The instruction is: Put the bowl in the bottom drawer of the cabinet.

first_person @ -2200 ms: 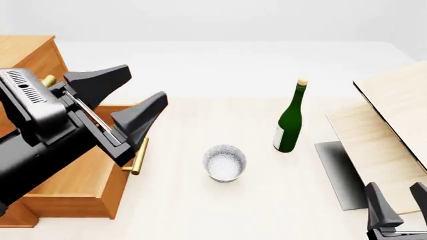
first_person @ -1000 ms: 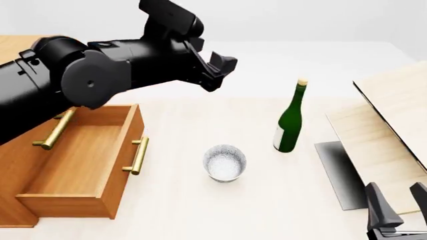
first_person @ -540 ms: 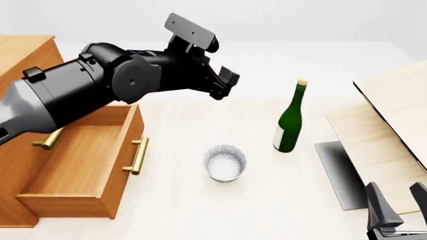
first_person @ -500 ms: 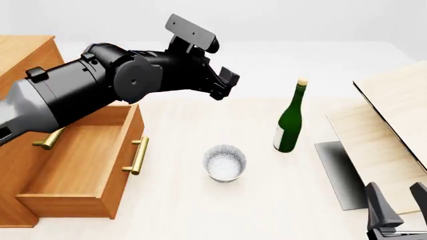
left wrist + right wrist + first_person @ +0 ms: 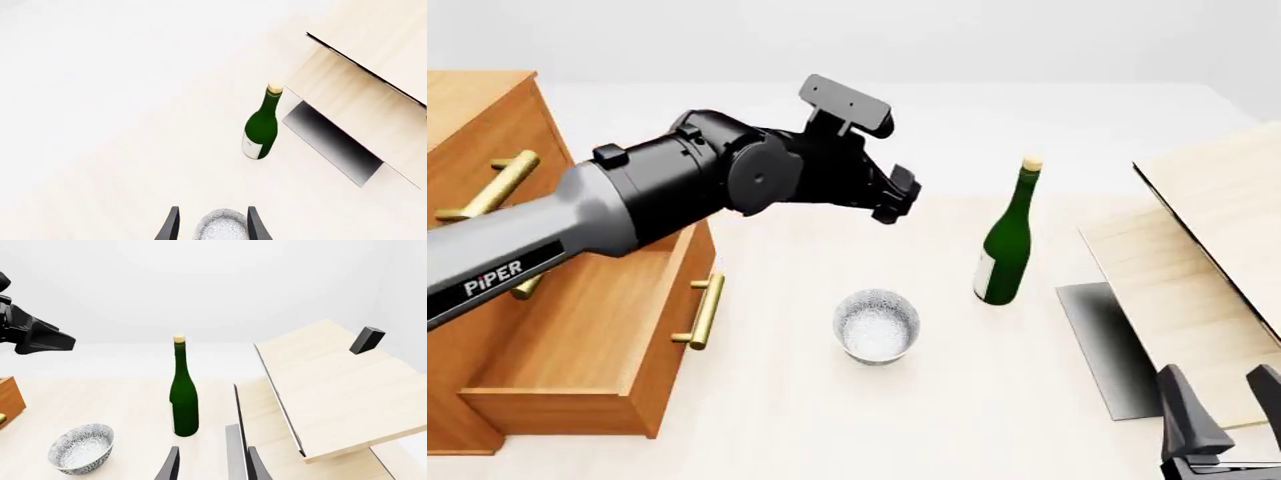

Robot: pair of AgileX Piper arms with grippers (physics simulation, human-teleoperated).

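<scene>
A: While the bottom drawer (image 5: 594, 345) stands open, where's the bowl (image 5: 877, 325)?
B: On the table, drawer at its 9 o'clock. Left gripper (image 5: 897, 195) above, empty, fingers parted; right gripper (image 5: 1221, 415) likewise released.

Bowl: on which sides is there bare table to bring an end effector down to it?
Bare table lies on the near side of the bowl, and between it and the open bottom drawer. It is tighter toward the green bottle. The left end effector hovers beyond it.
</scene>
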